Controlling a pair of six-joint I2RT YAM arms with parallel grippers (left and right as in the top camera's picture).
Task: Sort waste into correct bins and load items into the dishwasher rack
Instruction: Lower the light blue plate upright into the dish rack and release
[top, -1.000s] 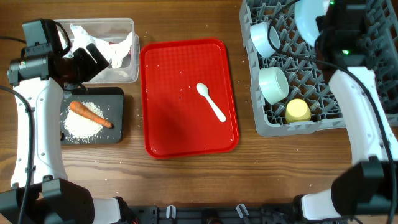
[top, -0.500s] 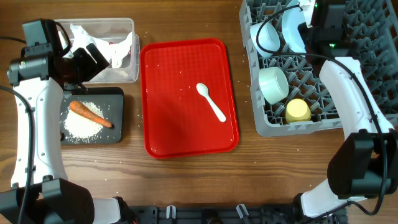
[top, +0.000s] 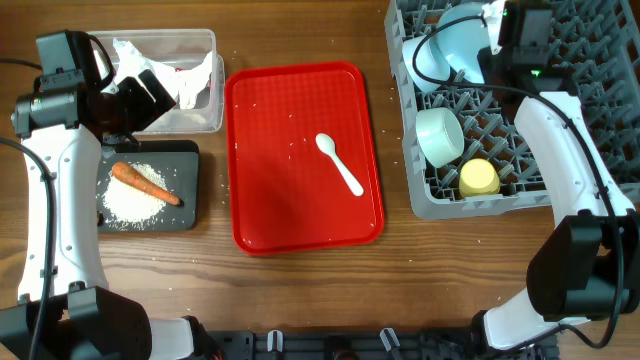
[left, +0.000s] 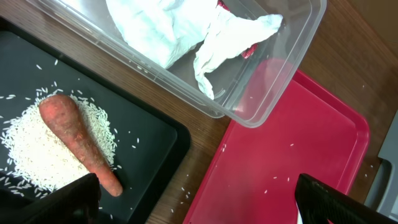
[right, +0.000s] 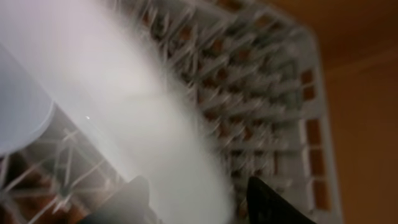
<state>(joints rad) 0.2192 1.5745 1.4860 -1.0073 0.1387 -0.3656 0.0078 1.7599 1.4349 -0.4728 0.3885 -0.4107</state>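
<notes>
Pale blue plate (top: 462, 42) over grey rack (top: 430, 205) pegs, rim between right pincer (right: 198, 186) fingers.

We see a bright red tray (top: 270, 150) and white spoon (top: 339, 163) on the brown wood-grain surface (top: 300, 290). Orange carrot (top: 143, 182) and white rice (top: 125, 205) sit against the black tray (top: 188, 160), with a white napkin (top: 190, 85) in the clear tub (top: 205, 40). The grey, grid-patterned rack (top: 430, 203) holds a pale blue plate (top: 462, 42), pale blue bowls (top: 438, 135) and a yellow cup (top: 479, 178).
</notes>
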